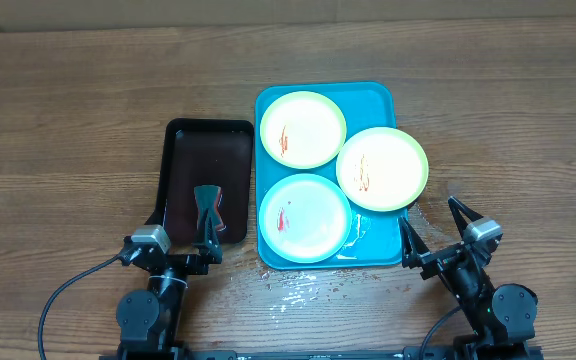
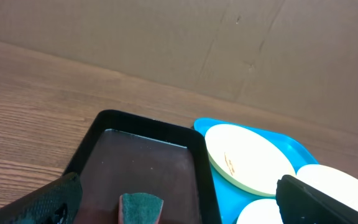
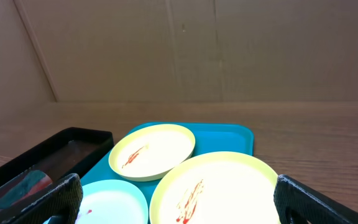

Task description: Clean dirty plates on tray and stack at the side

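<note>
The turquoise tray (image 1: 374, 96) holds three plates with pale green rims. The far plate (image 1: 302, 129), the right plate (image 1: 382, 168) and the near plate (image 1: 304, 217) each carry red sauce smears. The right plate overhangs the tray's right rim. My left gripper (image 1: 180, 232) is open and empty over the near end of a dark tray, with a green sponge (image 2: 140, 208) between its fingers' line. My right gripper (image 1: 435, 232) is open and empty, just right of the turquoise tray's near corner. The right wrist view shows the right plate (image 3: 219, 190) close ahead.
The dark brown-black tray (image 1: 183, 150) lies left of the turquoise tray, with the sponge (image 1: 207, 205) at its near end. Water glistens on the wooden table (image 1: 298, 285) in front of the turquoise tray. A cardboard wall stands at the back.
</note>
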Controlling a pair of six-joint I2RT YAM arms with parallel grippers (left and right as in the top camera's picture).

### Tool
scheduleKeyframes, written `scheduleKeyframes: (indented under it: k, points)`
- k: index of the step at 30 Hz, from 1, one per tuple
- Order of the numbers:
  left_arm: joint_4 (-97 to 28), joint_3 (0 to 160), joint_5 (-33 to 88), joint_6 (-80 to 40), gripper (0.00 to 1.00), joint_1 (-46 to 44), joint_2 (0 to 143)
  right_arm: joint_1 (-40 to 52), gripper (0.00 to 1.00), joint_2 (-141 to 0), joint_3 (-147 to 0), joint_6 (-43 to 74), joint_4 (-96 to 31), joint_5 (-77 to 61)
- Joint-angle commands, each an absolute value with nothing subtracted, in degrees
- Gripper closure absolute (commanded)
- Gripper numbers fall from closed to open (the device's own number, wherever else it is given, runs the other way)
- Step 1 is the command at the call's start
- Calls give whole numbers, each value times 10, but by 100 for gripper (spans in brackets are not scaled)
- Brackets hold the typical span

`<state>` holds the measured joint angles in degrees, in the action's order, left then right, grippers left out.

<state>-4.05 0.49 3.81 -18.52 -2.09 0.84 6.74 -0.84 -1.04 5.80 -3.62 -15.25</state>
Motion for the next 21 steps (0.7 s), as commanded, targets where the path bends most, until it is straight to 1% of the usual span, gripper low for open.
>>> scheduleKeyframes:
  k: [1, 6, 10, 14, 16, 19, 21]
  points:
    - [-41, 3, 39, -193, 0, -15, 3, 68, 0, -2, -4, 60, -33, -155]
    - [-41, 3, 38, -193, 0, -15, 3, 68, 0, -2, -4, 60, -33, -155]
    - [-39, 3, -40, -171, 0, -15, 3, 68, 0, -2, -4, 59, -31, -151]
    - [-22, 3, -45, -194, 0, -15, 3, 68, 0, -2, -4, 60, -16, -132]
    - [-11, 3, -22, -216, 0, -15, 3, 68, 0, -2, -5, 60, -15, -150]
    - [29, 3, 42, -219, 0, -15, 3, 68, 0, -2, -10, 63, -16, -183]
    - [50, 6, 60, -219, 0, -15, 3, 68, 0, -5, -29, 63, -35, -194]
